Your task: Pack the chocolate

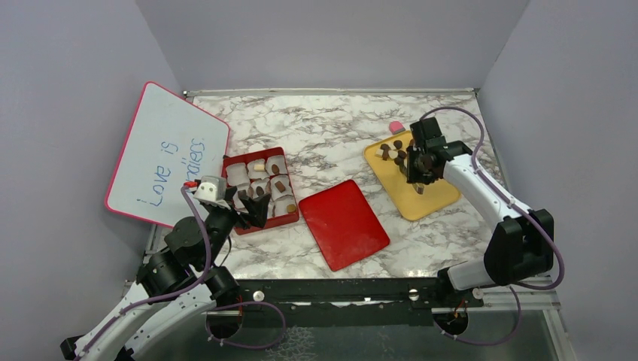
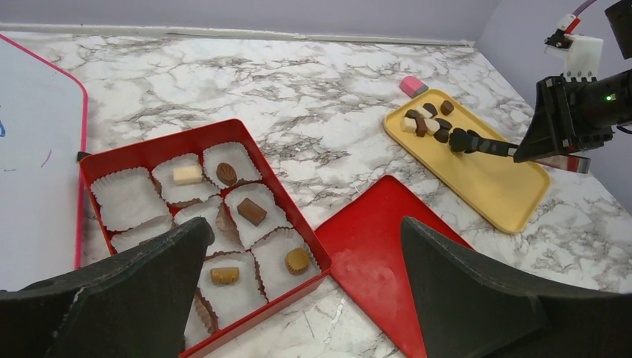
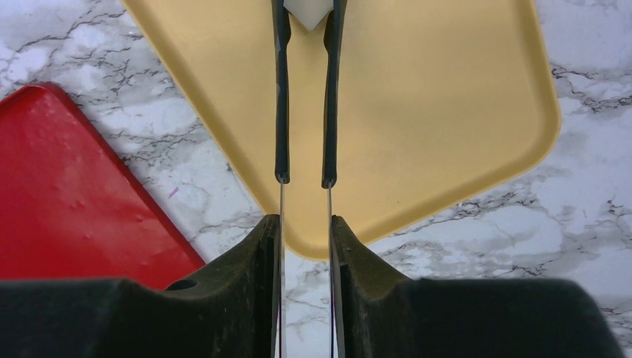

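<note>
Clamping tweezers (image 3: 282,112) over one yellow tray (image 3: 447,89), right gripper (image 3: 304,231) is clenched; left gripper (image 2: 305,224) gapes released above one box (image 2: 160,145) holding several chocolates (image 2: 252,212).

The white piece (image 3: 306,10) between the tongs (image 3: 282,112) is cut off by the right wrist view's top edge. The near corner of the red box (image 2: 160,143) is hidden by the left gripper (image 2: 302,227).

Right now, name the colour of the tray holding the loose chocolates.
The tray is yellow, shown best in the left wrist view.
</note>
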{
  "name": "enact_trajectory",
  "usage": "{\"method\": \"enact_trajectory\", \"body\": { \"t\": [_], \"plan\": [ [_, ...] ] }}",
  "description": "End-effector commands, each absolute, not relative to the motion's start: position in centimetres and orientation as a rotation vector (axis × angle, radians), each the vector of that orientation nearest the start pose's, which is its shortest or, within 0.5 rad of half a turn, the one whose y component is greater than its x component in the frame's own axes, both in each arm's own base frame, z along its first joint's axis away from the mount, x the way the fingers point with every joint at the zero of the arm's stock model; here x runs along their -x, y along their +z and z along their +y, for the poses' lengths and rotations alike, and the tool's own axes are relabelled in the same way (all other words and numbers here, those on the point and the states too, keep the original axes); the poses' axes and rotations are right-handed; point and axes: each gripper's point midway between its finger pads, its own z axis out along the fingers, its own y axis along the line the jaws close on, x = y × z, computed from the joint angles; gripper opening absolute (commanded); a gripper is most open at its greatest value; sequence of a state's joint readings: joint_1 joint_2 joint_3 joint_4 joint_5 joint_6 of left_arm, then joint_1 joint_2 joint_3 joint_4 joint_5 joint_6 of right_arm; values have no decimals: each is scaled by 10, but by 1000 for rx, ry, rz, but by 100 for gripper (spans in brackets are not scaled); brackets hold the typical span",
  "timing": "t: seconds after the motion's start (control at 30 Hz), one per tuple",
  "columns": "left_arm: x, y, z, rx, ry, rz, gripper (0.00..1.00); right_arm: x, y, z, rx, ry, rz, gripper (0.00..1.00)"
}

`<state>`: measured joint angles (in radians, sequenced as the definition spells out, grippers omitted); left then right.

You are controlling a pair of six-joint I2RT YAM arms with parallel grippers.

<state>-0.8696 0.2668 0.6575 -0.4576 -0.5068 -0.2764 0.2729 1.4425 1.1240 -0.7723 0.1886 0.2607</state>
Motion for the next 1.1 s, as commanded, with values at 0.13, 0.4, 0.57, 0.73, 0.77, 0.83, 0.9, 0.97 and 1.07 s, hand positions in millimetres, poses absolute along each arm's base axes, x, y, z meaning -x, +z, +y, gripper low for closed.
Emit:
{"method": "enact_trajectory", "body": {
  "t": [0.13,0.4,0.57,0.73,0.77,0.83,0.9,0.97,1.07],
  "plan": [
    [-186,283,-96,-57,-456,1628,99,-309,166,87,-22,47,2513,29],
    [-182,303,-92,-18,-499,1591,99,-315,198,141,71,284,2408,29],
    [-177,325,-85,-5,-513,1551,99,-327,194,166,116,336,2409,29],
    [-173,341,-77,-9,-500,1523,99,-333,204,213,206,389,2370,29],
    [-172,344,-76,-10,-502,1518,99,-334,207,225,226,406,2357,29],
    [-169,351,-76,-15,-517,1509,99,-336,213,248,265,440,2333,29],
    [-165,358,-77,-15,-551,1497,99,-336,218,274,314,478,2309,28],
    [-160,365,-79,-21,-597,1483,99,-334,220,303,363,509,2291,28],
    [-153,374,-82,-30,-654,1464,99,-328,220,351,446,574,2249,29]
  ]
}}
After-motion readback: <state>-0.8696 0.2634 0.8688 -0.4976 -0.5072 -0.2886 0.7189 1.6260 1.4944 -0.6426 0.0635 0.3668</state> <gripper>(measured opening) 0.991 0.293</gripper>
